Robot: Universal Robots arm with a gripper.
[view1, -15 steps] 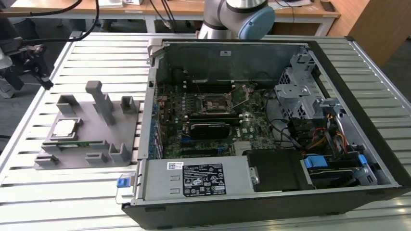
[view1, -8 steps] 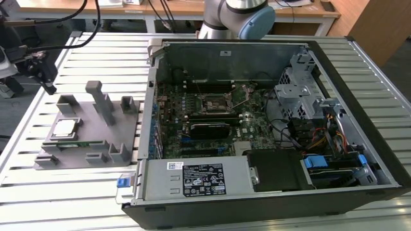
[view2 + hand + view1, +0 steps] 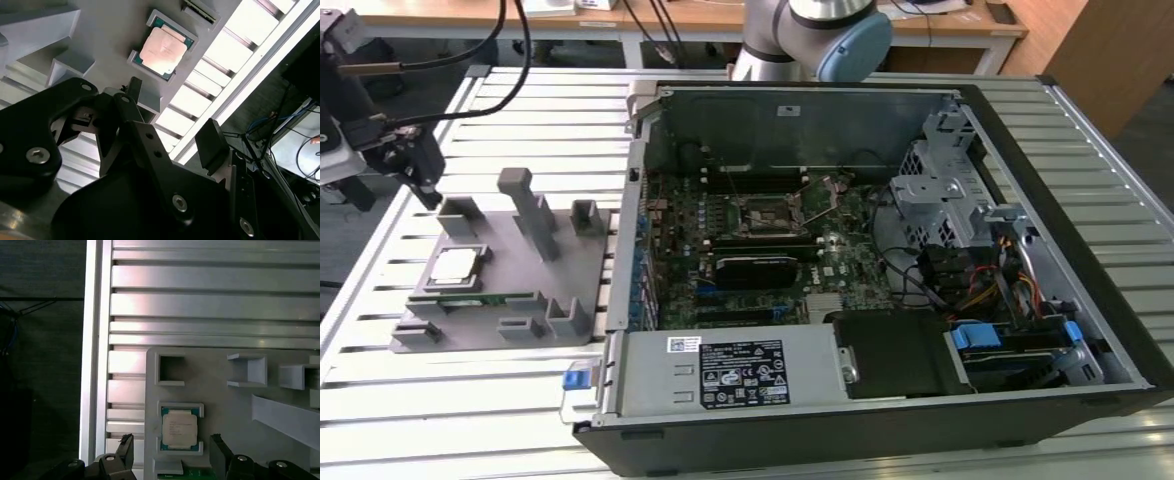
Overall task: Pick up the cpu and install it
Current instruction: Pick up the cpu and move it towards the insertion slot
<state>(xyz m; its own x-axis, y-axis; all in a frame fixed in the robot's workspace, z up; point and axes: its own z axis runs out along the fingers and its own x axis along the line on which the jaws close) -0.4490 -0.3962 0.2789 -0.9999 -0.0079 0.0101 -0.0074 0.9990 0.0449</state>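
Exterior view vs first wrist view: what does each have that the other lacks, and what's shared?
Exterior view, not the wrist one: the open case, its motherboard with the socket, and the arm's base.

First wrist view, not the exterior: a look from above, with the open fingers flanking the cpu.

Both: the gripper, and the cpu seated in the grey fixture on the slatted table, not yet picked up.

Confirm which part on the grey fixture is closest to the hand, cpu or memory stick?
The cpu, the silvery square chip in its pocket. The open hand hovers closer to it than to the green memory stick.
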